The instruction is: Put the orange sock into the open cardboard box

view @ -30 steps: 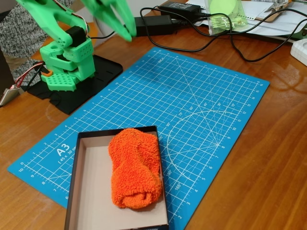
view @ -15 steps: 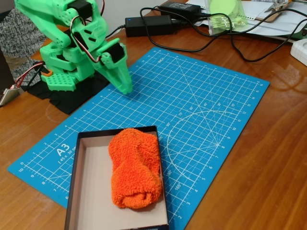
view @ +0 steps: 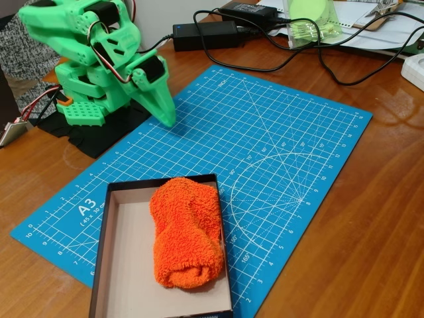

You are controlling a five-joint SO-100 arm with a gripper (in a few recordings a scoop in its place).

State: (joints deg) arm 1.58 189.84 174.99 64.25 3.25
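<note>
sock: the orange sock (view: 186, 232) lies inside the open cardboard box (view: 116, 265) at the lower centre of the frame, a rolled lump along the box's right-hand wall, its upper end touching the far wall.
overhang: the sock's right edge bulges up against the right wall's rim; nothing appears to spill out onto the mat.
box: it sits on the lower left part of the blue cutting mat (view: 285, 139), its left half showing bare pale floor.
tool: the green tool (view: 163, 112) is at the upper left of the frame, folded down close to the arm's base, tip pointing at the mat's far left edge, well apart from box and sock.
tool state: its fingers look closed together into one wedge with nothing between them.
done: judging from this layout, the placing itself is complete and the sock is released.
left: at most the arm settling into its rest pose; no further handling of the sock seems needed.
surroundings: cables and a black power brick (view: 205, 33) lie on the wooden tabletop (view: 371, 232) behind the mat.
</note>
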